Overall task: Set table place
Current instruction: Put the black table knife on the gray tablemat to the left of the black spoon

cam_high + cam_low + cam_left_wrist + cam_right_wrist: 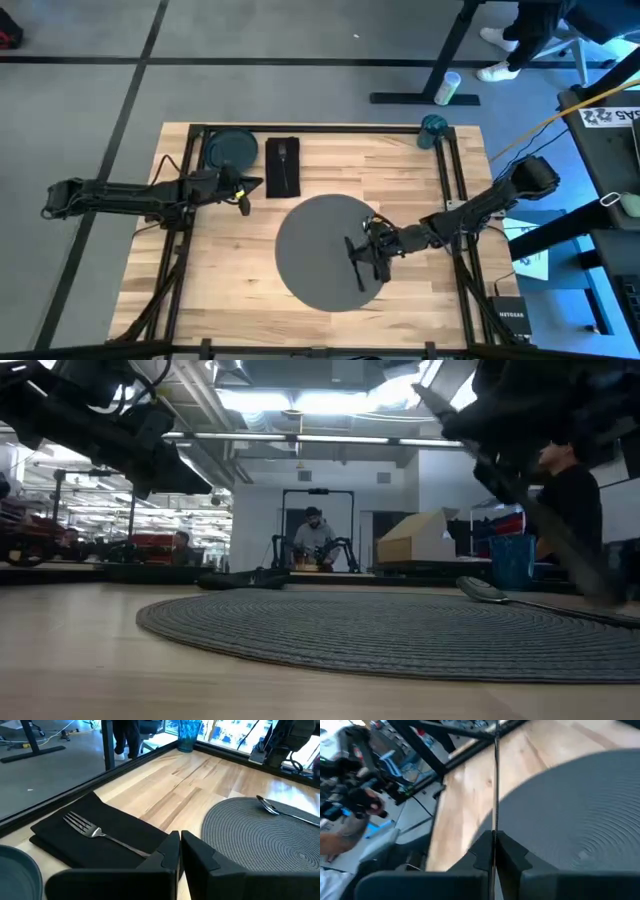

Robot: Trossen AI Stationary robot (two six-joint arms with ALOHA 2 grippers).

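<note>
Where the overhead camera looks straight down, the pale butcher-block wooden bench (230, 270) carries the large round dark-grey placemat (310, 250) at its middle, a black rectangular napkin (283, 168) with a metal fork (283, 160) and a dark blue-grey round plate (229, 149) at the far left corner. The right pincer (366, 262) hangs over the placemat's right part; the left pincer (241, 192) waits beside the napkin.

At bench height, a metal spoon (485, 590) lies on the woven mat, with a seated person (313, 540) in the room behind.

The left wrist camera shows its fingers pressed together.

The right wrist camera shows its fingers pinching a thin metal handle (495, 785).
</note>
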